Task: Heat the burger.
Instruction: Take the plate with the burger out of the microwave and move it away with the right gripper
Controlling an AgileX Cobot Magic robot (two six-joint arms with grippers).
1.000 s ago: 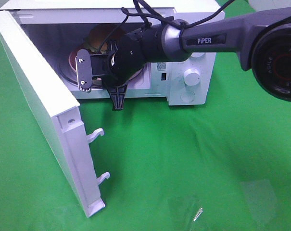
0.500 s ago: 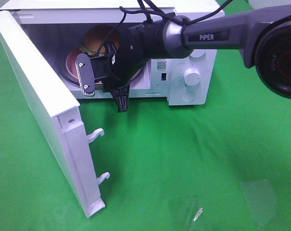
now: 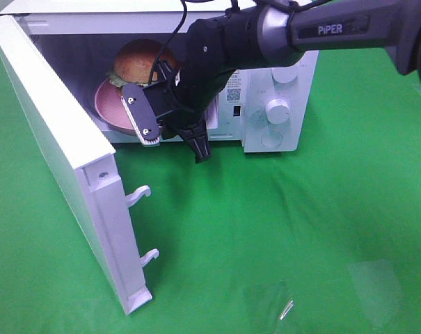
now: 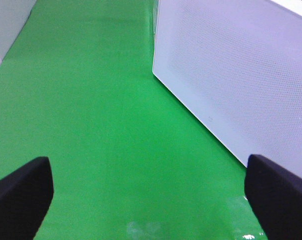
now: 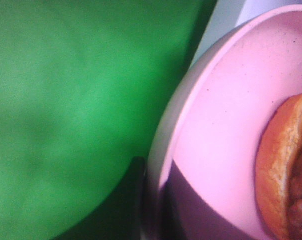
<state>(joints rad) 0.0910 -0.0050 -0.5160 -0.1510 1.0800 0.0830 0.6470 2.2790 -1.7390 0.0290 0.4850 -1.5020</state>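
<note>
The burger [image 3: 142,61], with its golden-brown bun and green lettuce, sits on a pink plate [image 3: 111,108] inside the open white microwave [image 3: 283,83]. My right gripper [image 3: 200,149] hangs just outside the oven's front edge, fingers pointing down, shut and holding nothing. The right wrist view shows the plate's rim [image 5: 190,115] very close, the burger's bun edge [image 5: 283,165] and one dark finger [image 5: 136,200]. In the left wrist view my left gripper [image 4: 151,200] is open above the green cloth with nothing between its fingers. It is out of the exterior view.
The microwave door [image 3: 57,153] stands swung out to the left, with two latch hooks [image 3: 139,196] on its edge. Its white perforated outside [image 4: 240,75] is beside my left gripper. Knobs [image 3: 277,110] are on the oven's right panel. A clear plastic sheet [image 3: 374,282] lies front right.
My right arm has drawn back to the right and risen, uncovering the burger and plate in the oven. Its fingers have closed slightly. The left gripper stays open.
</note>
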